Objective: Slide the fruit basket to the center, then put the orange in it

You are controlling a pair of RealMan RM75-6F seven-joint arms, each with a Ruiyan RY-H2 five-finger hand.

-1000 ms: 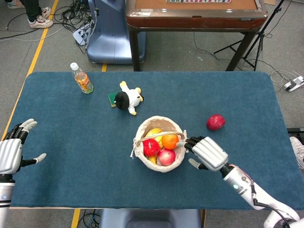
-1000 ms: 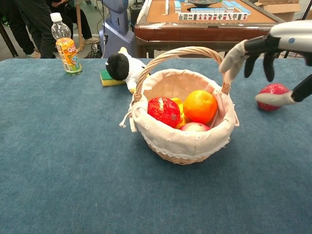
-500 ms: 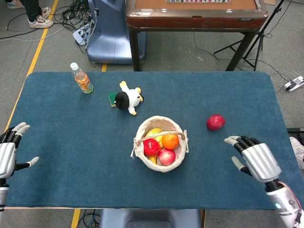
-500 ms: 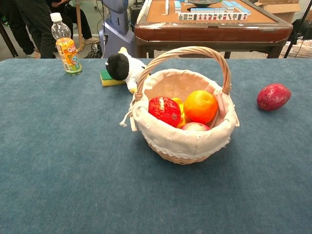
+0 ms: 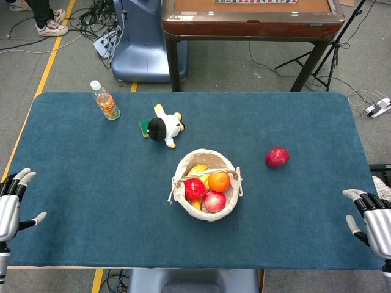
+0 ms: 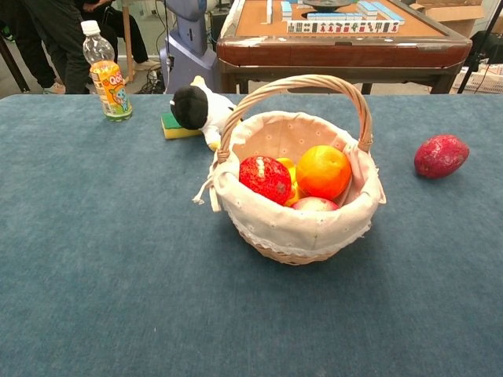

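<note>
A blue-covered counter [image 5: 91,159] carries the fruit basket [image 5: 206,210] near its center, with the orange [image 5: 219,181] lying inside among other fruit. The left hand [image 5: 11,204] and right hand [image 5: 376,220] sit at opposite near edges, fingers apart, holding nothing.

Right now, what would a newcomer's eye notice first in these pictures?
First the fruit basket at the table's middle, with the orange lying inside among red fruit. Next, a lone red fruit on the cloth to its right. Both hands, left hand and right hand, sit open at the near corners.
</note>
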